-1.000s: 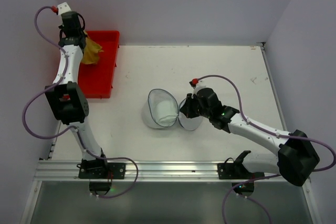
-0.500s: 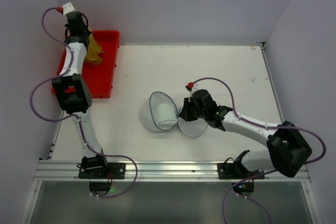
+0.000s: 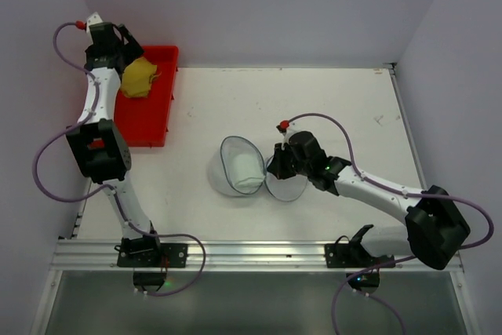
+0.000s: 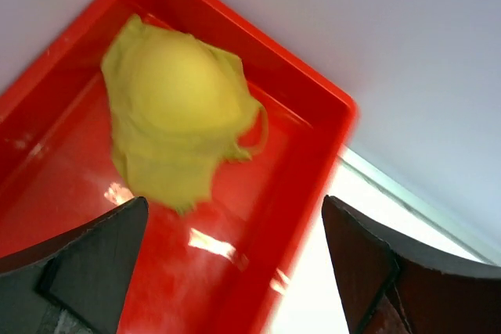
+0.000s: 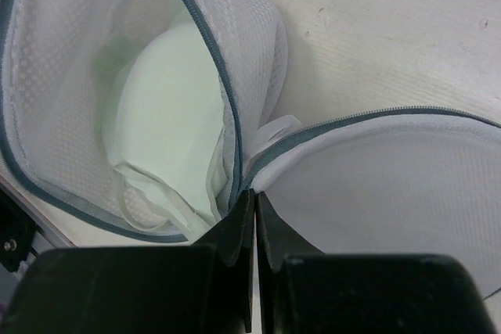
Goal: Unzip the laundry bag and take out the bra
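Jaws of the right gripper [image 5: 254, 220] are pinching the laundry bag [image 3: 239, 164] at its zip seam; left gripper [image 4: 235, 263] jaws are hanging spread over the yellow bra [image 4: 176, 107] in the red tray [image 4: 47, 170].

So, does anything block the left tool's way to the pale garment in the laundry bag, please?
Nothing visible does. The laundry bag lies unzipped, mouth open, the pale garment showing inside; the right tool only pinches the rim beside that opening.

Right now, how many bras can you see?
2: a yellow bra in the tray, a pale bra inside the open bag; more could be hidden.
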Tool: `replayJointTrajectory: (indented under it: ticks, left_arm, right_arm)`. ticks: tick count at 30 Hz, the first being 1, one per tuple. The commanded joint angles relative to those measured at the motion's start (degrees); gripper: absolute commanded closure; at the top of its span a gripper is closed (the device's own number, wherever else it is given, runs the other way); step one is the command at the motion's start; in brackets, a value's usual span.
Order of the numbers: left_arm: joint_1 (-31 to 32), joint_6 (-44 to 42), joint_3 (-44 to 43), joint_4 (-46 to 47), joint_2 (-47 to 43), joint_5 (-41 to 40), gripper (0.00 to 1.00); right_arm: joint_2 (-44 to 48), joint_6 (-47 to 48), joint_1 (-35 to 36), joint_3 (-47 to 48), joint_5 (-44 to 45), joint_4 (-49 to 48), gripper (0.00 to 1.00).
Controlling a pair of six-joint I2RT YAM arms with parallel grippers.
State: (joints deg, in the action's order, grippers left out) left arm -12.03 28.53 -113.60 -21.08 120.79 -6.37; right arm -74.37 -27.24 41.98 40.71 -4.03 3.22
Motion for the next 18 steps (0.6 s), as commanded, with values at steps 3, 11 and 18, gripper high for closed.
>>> replayJointTrajectory:
  ticks: [3, 11, 18]
  left_arm:
    - [10.67, 0.91, 15.54, -5.89, -24.35, 4.88, 0.05]
    - [40.21, 4.77, 40.03, -9.23, -45.10, 8.92, 0.09]
    - [56.58, 7.23, 45.47, -13.72, -46.70, 0.58, 0.07]
  right_arm:
    - [1.33, 1.49, -0.23, 5.95, 1.39, 2.83, 1.00]
    - [0.89, 1.49, -0.32, 9.65, 0.17, 3.72, 1.00]
    - [-0.16, 0.35, -0.32, 12.11, -0.62, 3.63, 1.00]
